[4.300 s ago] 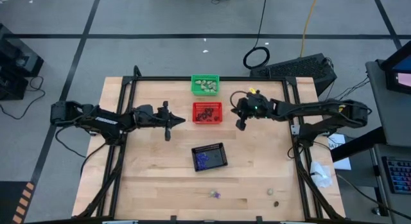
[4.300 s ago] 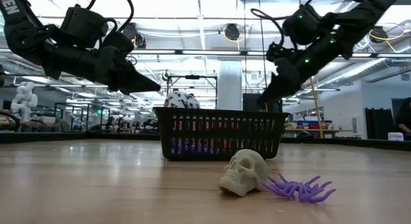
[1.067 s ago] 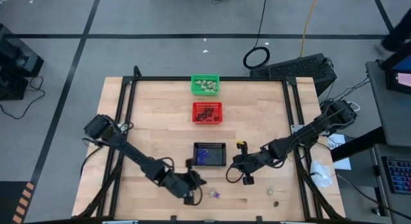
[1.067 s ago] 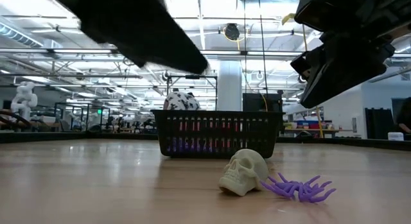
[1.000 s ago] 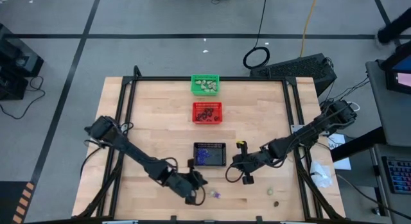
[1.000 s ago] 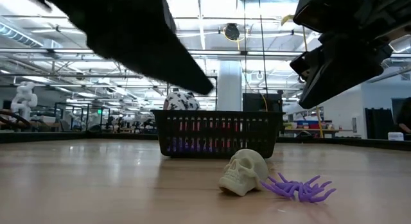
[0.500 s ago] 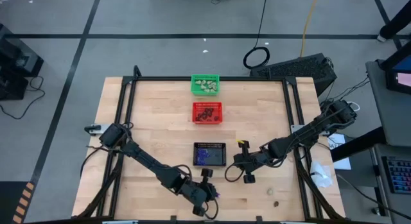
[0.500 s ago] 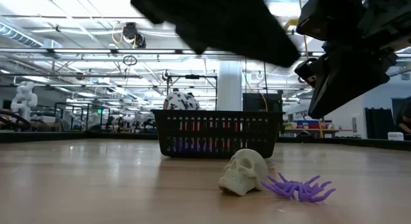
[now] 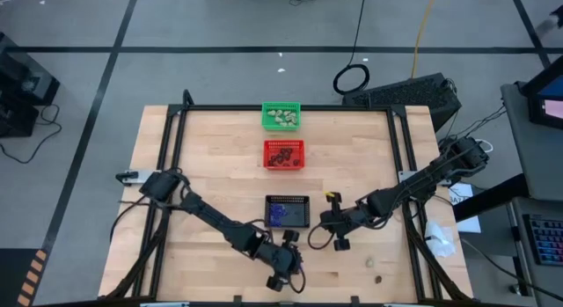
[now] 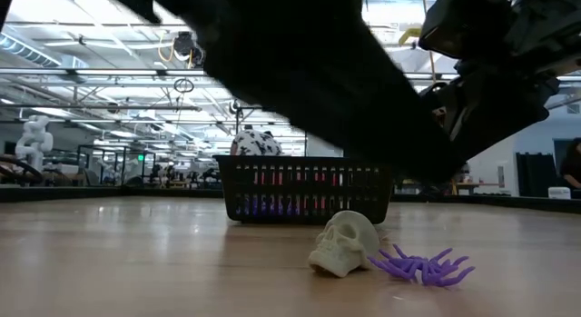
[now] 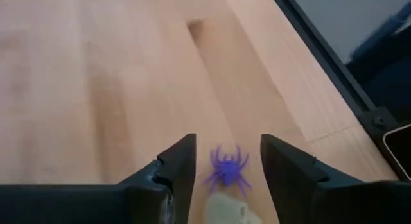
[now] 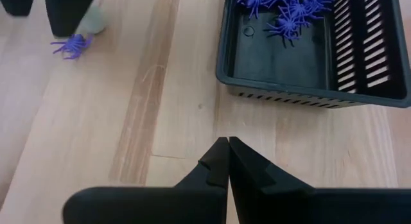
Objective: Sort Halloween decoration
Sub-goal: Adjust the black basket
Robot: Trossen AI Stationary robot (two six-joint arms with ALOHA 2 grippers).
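Down near the table's front edge, left hand wide over purple spider, right hand pinched shut.

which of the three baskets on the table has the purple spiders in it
The black basket, the one closest to both grippers. Purple spiders lie inside it. The red basket holds dark pieces, and the green basket at the far edge holds pale ones.

No legible text, label, brand, number or sign in any view. Surfaces checked: table, baskets, arms, background room. Nothing readable on any of them.
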